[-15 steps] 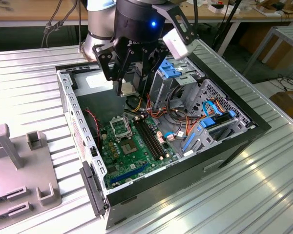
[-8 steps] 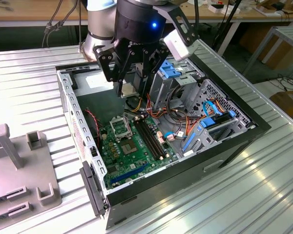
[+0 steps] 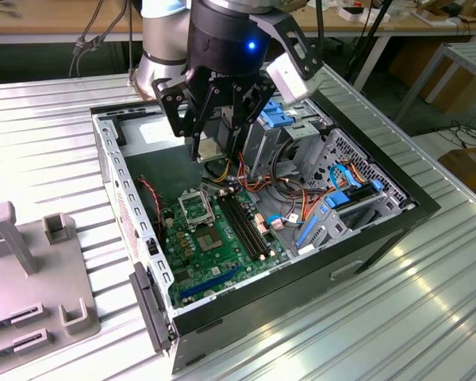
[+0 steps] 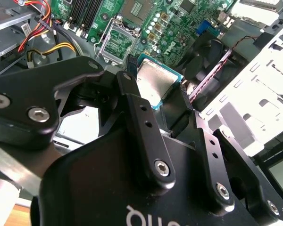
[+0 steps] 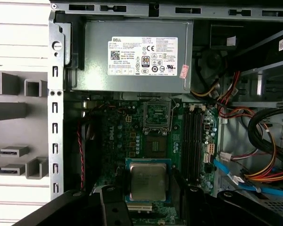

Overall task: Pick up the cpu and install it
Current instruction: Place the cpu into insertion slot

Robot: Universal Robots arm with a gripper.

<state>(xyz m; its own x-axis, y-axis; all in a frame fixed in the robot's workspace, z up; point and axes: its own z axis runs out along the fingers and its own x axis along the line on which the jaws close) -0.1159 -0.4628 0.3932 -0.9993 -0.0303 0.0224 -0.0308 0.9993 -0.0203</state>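
The cpu [image 5: 147, 181], a small square chip with a pale silver top and a thin blue-green rim, hangs in the air inside the open computer case. My gripper [image 5: 148, 189] is shut on it, one black finger on each side, as the second wrist view also shows for the cpu [image 4: 155, 84] and gripper [image 4: 156, 88]. In the exterior view the gripper [image 3: 215, 152] holds the cpu [image 3: 209, 148] above the green motherboard [image 3: 222, 238]. The silver-framed socket [image 3: 197, 208] lies open below and slightly toward the exterior view's left, also seen as the socket [image 5: 158, 115].
The case wall [image 3: 127, 198] with its metal edge stands at the exterior view's left. A power supply [image 5: 132, 56] sits beyond the socket. Memory slots [image 3: 242, 218], coloured cables [image 3: 301, 202] and drive bays [image 3: 341, 182] crowd the exterior view's right. A grey fixture [image 3: 32, 278] rests outside the case.
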